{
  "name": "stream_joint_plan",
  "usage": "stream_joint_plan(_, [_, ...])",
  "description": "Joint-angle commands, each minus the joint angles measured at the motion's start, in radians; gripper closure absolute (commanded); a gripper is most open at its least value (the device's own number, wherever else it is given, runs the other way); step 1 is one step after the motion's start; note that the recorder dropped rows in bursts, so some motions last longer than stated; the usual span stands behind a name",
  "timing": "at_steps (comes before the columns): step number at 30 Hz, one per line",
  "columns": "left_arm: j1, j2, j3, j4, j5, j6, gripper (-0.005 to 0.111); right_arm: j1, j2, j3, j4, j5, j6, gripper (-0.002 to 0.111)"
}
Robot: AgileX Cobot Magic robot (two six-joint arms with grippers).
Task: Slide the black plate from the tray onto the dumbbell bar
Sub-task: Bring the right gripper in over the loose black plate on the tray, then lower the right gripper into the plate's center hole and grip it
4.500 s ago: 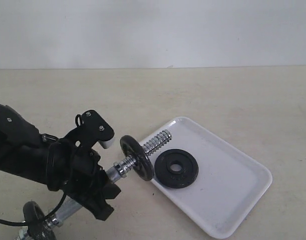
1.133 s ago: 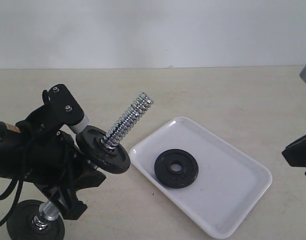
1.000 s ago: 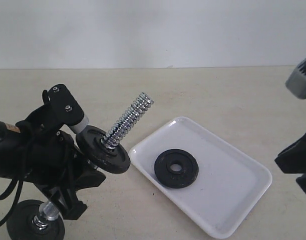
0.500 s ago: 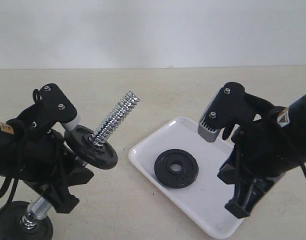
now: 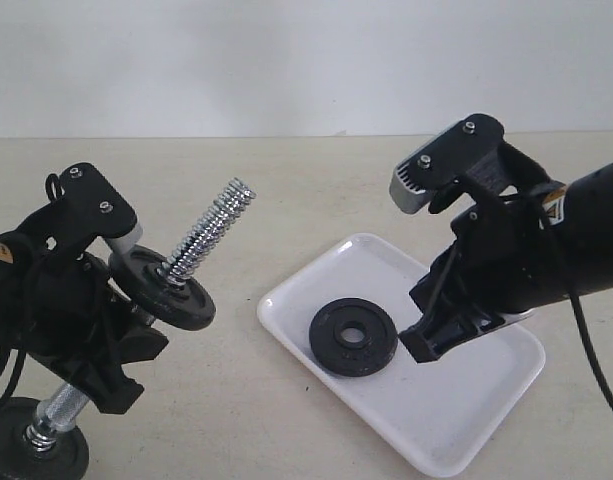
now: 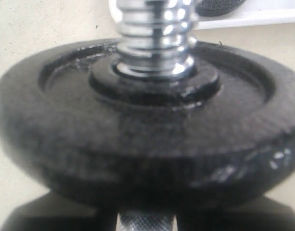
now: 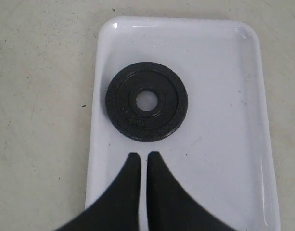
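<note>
Right gripper (image 5: 418,350) hangs well above the shallow shiny white tray (image 5: 486,400). Its two black fingers are pressed almost together, and nothing is between them. Down in front of its tips lies the small round black iron plate (image 5: 376,345) with a hole in the middle. The plate lies flat in the tray, well below the tips and not touching them.

Left gripper (image 5: 104,375) is closed around the shiny silver metal dumbbell bar (image 5: 208,232). It holds the bar tilted, with the screw end pointing up and over toward the right gripper. An upper black disc (image 5: 161,290) sits on the bar just above the left gripper. A lower black disc (image 5: 31,455) sits at the bar's bottom end, below that gripper.

I think the step now is reaching for the plate, and the pick-up is not yet begun. Next, the right gripper would need to spread its fingers and go down onto the plate. The plate lies flat, so one finger in the hole and one outside the rim may work best. After that, the hole must line up with the screw end before the plate can slide down.
</note>
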Motion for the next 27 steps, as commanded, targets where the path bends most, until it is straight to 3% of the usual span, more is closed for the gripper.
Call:
stream_joint_plan(1, [0.0, -0.036, -0.032, -0.04, -0.101, -0.007, 0.102, 0.0, -0.003, -0.005, -0.004, -0.034, 0.034, 0.1])
stream_joint_plan(4, [0.0, -0.036, -0.032, -0.04, -0.101, -0.007, 0.102, 0.0, -0.003, -0.005, -0.002, -0.052, 0.063, 0.073])
stream_joint_plan(8, [0.0, -0.036, -0.032, -0.042, -0.101, -0.007, 0.102, 0.0, -0.003, -0.005, -0.005, -0.081, 0.194, 0.006])
stream_joint_plan(20, [0.0, -0.036, -0.032, -0.054, -0.107, -0.007, 0.102, 0.0, 0.15, -0.009, -0.026, -0.083, 0.177, 0.005])
stream_joint_plan(27, [0.0, -0.036, -0.032, -0.064, -0.102, -0.007, 0.102, 0.0, 0.305, -0.112, -0.026, -0.005, 0.16, 0.005])
